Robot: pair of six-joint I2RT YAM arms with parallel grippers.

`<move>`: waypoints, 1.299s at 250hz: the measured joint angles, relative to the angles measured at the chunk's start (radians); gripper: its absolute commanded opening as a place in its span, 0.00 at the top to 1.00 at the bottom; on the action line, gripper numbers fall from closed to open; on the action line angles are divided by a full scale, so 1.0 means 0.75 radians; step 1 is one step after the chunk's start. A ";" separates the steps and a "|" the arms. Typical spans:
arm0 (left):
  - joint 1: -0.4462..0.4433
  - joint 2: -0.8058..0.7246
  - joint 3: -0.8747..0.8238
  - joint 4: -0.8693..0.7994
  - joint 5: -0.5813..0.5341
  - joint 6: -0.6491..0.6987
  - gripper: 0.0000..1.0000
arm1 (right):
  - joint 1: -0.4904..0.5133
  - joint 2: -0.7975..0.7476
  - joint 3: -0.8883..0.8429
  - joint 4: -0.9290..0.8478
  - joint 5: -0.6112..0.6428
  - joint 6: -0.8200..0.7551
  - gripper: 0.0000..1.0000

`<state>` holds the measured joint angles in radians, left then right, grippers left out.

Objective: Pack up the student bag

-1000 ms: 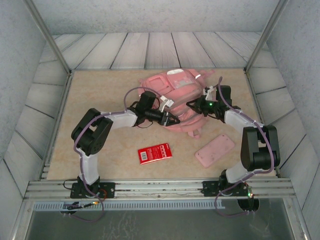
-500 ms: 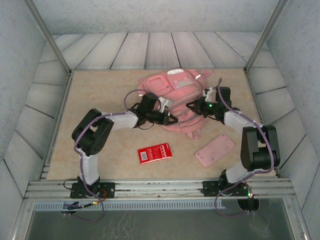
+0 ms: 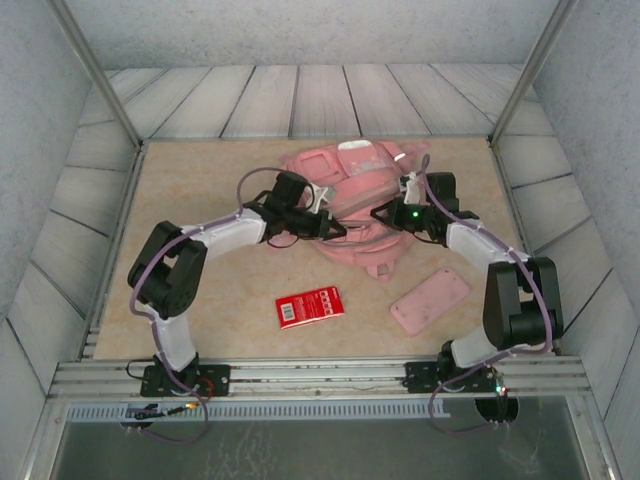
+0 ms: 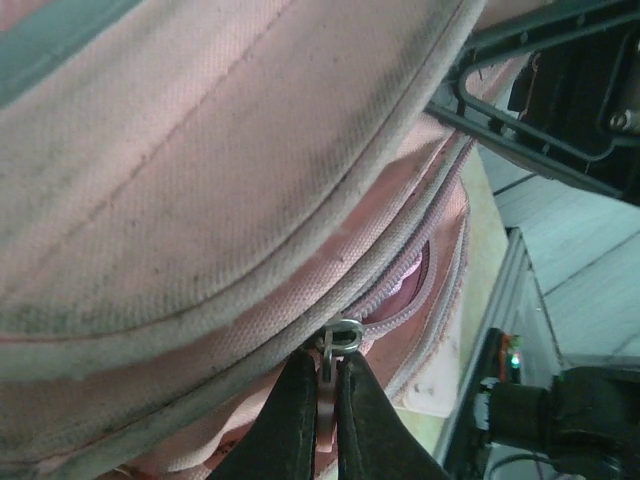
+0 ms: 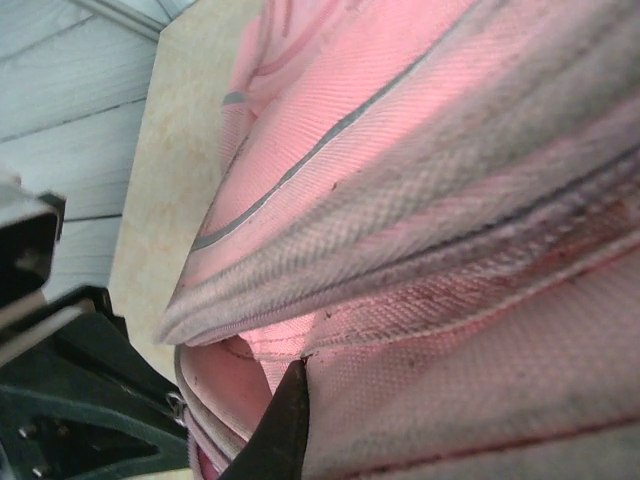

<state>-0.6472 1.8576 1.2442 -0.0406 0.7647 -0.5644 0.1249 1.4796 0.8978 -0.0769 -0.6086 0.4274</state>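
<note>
Top external view: we see the student bag (image 3: pixel 352 195) lying flat toward the far side of the table (image 3: pixel 190 210), between both arms. A red booklet (image 3: pixel 309 306) and a flat pink case (image 3: pixel 430 300) lie nearer us, apart from it.
Left gripper (image 4: pixel 325 378): fingers closed on the zip pull (image 4: pixel 340 337), at a partly opened zip (image 4: pixel 420 270).
Right gripper (image 3: pixel 380 211): fingers closed, seemingly pinching bag fabric beside the zip.
Handling: we judge the bag soft, floppy and light; it will likely sag and slide if dragged.
Hold: we would take the pull and the stitched seam edge, not loose cloth.
</note>
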 measured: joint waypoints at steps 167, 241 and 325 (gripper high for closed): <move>0.063 0.088 0.160 -0.324 0.410 0.252 1.00 | 0.006 -0.113 -0.012 -0.062 0.008 -0.109 0.98; 0.042 0.072 0.181 -0.480 0.280 0.371 1.00 | 0.049 -0.141 -0.066 -0.020 0.031 -0.030 1.00; -0.009 0.009 0.100 -0.439 0.032 0.181 1.00 | 0.218 -0.291 -0.317 0.275 0.300 0.268 0.95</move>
<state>-0.6540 1.8641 1.3193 -0.3698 0.7887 -0.4290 0.2886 1.2610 0.6601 0.1291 -0.3836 0.6285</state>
